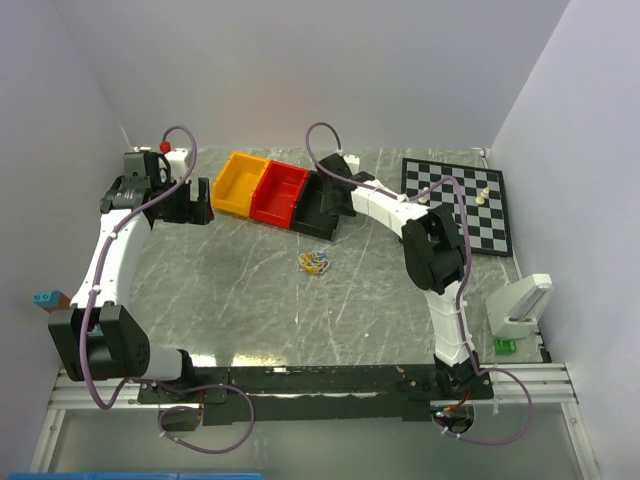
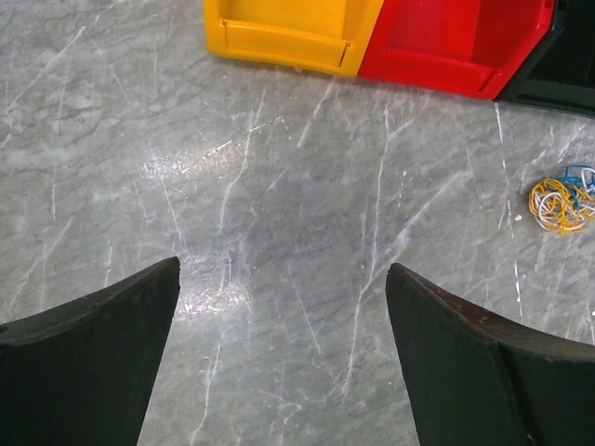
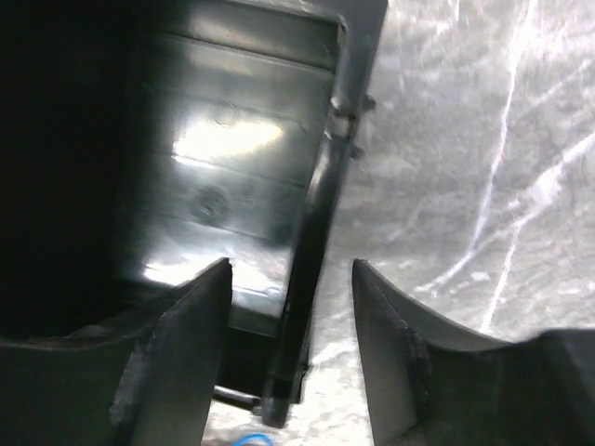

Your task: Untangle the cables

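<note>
The cables [image 1: 314,263] lie in one small tangle of yellow, blue and white loops on the marble table, in front of the bins. In the left wrist view the cables [image 2: 561,200] sit at the far right. My left gripper [image 1: 200,205] hovers beside the yellow bin; its jaws [image 2: 284,269] are open over bare marble. My right gripper [image 1: 325,203] is at the black bin [image 1: 308,218]. Its jaws [image 3: 291,265] stand apart astride the bin's side wall [image 3: 316,232], with a gap on both sides. A bit of blue cable [image 3: 246,439] shows at the bottom edge.
A yellow bin [image 1: 238,183], a red bin [image 1: 280,192] and the black bin stand in a row at the back. A chessboard [image 1: 470,205] with pieces lies back right. A white device [image 1: 520,305] stands at the right edge, a blue block [image 1: 45,298] at the left.
</note>
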Robot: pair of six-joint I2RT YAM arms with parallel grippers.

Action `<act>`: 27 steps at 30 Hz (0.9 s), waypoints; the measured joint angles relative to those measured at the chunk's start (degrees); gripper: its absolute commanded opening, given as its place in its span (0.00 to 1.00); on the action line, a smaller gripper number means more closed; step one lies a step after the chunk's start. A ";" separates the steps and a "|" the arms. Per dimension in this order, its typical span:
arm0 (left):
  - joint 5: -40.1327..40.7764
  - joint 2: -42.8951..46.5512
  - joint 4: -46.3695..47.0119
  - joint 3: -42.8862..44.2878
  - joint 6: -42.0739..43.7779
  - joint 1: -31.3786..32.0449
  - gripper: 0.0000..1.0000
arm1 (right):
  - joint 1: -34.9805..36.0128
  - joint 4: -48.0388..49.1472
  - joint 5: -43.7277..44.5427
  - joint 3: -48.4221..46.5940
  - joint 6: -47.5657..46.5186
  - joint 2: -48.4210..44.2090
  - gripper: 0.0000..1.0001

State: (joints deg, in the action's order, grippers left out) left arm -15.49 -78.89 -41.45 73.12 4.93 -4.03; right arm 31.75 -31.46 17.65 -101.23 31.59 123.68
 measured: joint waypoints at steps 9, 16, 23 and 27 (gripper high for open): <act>0.42 0.00 -0.04 0.00 0.24 0.68 0.96 | 0.20 4.94 0.61 11.34 0.00 -3.80 0.25; 0.81 0.00 -0.04 0.00 0.48 2.08 0.97 | 0.76 7.67 0.92 27.10 -0.57 -14.80 0.23; 1.40 0.35 0.00 -0.17 1.31 3.19 0.97 | 1.25 8.90 1.42 40.39 0.09 -25.16 0.23; 1.42 1.53 -0.09 -1.36 1.81 4.00 0.97 | 1.49 8.13 1.64 43.56 0.04 -28.13 0.23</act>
State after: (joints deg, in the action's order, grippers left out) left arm -14.06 -77.36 -41.54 71.77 6.74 -0.03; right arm 33.23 -23.33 19.29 -57.67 31.64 95.55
